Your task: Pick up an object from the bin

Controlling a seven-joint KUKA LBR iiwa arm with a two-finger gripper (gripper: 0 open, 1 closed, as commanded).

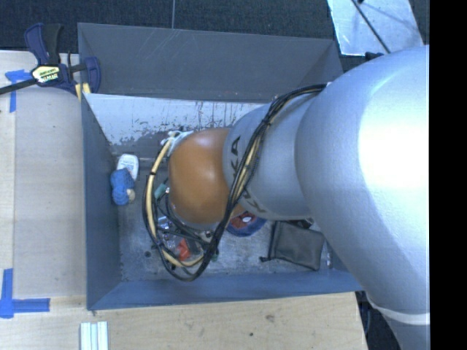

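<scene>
The arm [350, 144] reaches from the right into the grey bin [102, 217]. Its orange cover [197, 173] and looped cables [155, 195] mask the tool [177, 248], which sits low over the floor near the front wall. Whether the tool is open or closed, or has hold of anything, cannot be told. A small red scrap [183, 251] shows right at it. A blue-and-white toy [123, 181] lies by the left wall, a blue disc [246, 227] peeks from under the arm, and a dark pouch [295, 245] lies further right.
</scene>
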